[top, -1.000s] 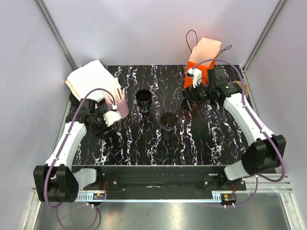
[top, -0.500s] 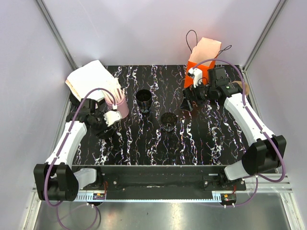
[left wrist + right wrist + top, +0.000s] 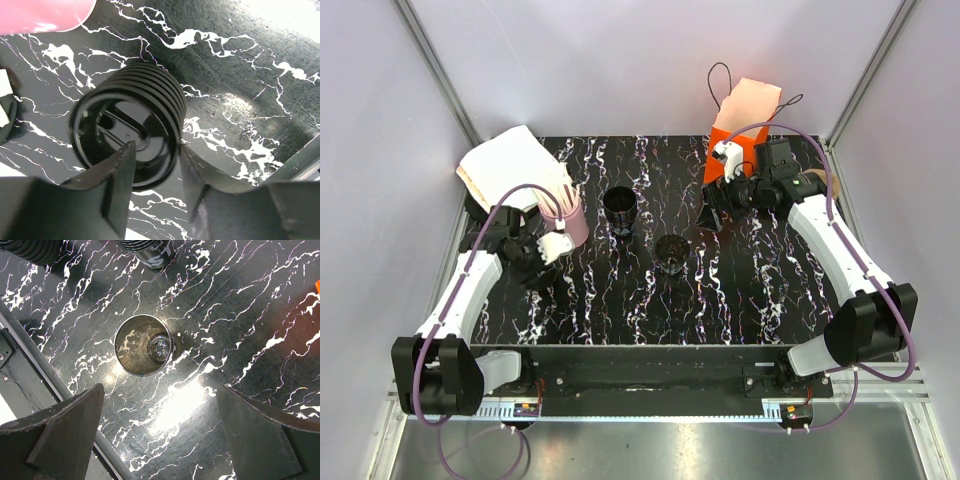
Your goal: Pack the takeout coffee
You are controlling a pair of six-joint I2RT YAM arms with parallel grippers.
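The left fingers (image 3: 115, 185) stand half-closed astride the rim of a lid stack (image 3: 160, 100) beside the pink cup (image 3: 40, 12); whether they grip it I cannot tell. The right fingers (image 3: 65, 430) gape wide over a see-through cup (image 3: 144, 345). The takeout coffee (image 3: 670, 252) stands mid-table (image 3: 760, 290), and the orange bag (image 3: 752, 100) is far right. The step looks like fetching a lid. Next, lift one free.

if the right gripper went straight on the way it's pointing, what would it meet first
Probably the dark see-through cup, standing upright on the table roughly between the open fingers of the right gripper. Depth is unclear, so it might reach the table just beside it instead.
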